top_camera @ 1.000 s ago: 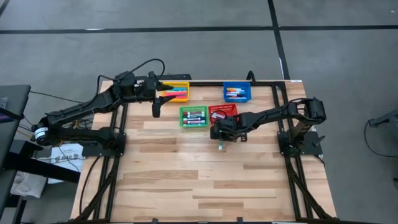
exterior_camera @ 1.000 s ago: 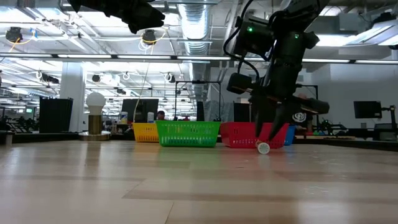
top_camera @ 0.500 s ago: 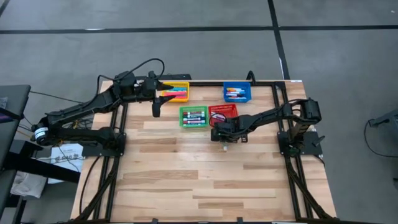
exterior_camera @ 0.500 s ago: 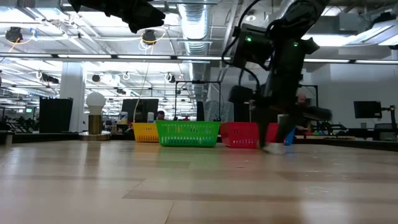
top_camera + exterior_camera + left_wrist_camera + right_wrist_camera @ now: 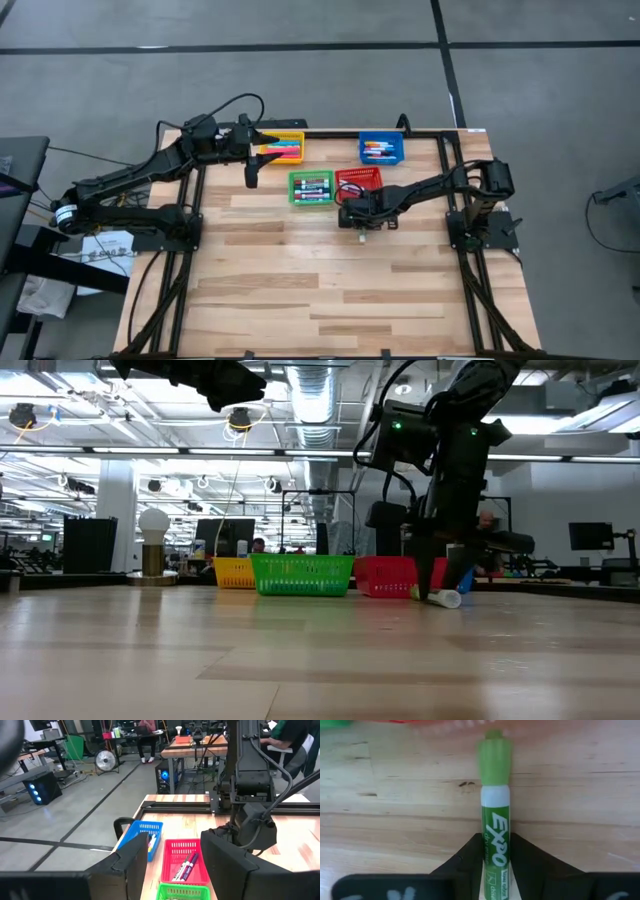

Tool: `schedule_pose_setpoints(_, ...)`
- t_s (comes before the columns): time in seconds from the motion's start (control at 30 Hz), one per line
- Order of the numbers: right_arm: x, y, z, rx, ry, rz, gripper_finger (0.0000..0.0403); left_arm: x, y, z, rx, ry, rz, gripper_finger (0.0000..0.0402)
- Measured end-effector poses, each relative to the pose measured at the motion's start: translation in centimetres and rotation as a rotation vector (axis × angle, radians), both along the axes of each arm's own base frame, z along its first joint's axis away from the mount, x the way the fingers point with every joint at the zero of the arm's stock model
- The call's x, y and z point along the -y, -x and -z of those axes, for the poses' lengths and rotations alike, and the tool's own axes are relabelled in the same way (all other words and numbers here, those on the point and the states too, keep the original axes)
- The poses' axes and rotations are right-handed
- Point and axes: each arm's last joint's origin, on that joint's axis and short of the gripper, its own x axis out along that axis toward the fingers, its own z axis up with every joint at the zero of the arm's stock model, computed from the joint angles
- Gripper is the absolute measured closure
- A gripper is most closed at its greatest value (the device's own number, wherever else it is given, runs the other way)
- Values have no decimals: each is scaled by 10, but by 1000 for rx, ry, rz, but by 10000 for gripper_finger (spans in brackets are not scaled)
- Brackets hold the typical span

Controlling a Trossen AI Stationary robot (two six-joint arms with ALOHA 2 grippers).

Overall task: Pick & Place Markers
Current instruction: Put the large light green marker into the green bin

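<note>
A green marker [image 5: 495, 810] with a green cap lies flat on the wood table just near of the red basket [image 5: 358, 180]. My right gripper [image 5: 360, 226] points down over it, shut on its barrel. In the low view the marker [image 5: 445, 598] rests on the tabletop under the gripper [image 5: 440, 582]. My left gripper [image 5: 175, 865] hangs open and empty, raised above the yellow basket [image 5: 287, 150] at the far left. Green [image 5: 311, 186], blue [image 5: 381, 149], yellow and red baskets all hold markers. My right gripper pinches the marker's labelled barrel [image 5: 495, 851] between its two fingers, on the half away from the cap [image 5: 495, 760]. The fingers come from above, pointing down, and lie across the marker. The marker lies level on the table.
The four baskets stand in a loose row along the far half of the table, the red and green ones close behind my right gripper. The black frame rails [image 5: 445, 180] run along both sides. The near half of the tabletop [image 5: 320, 290] is bare wood.
My right gripper has sunk toward the table around the green marker. The marker has turned slightly on the table and now shows more of its side in the low view. My left arm has kept still.
</note>
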Motion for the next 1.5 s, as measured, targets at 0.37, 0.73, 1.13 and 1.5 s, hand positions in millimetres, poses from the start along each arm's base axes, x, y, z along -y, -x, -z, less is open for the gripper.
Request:
schedule_pose_setpoints(0.37,-18,-2,-7,12,-25,-79,350,0,0,0,0,4,-1,220)
schedule_pose_setpoints(0.73,-50,-11,-78,252,-12,-300,351,0,0,0,24,126,-20,220)
schedule_pose_setpoints(1.13,-35,-1,-170,686,397,-411,351,6,-1,-1,69,479,107,220)
schedule_pose_setpoints(1.5,-4,-12,-204,932,655,-482,351,26,-19,-6,134,533,245,184)
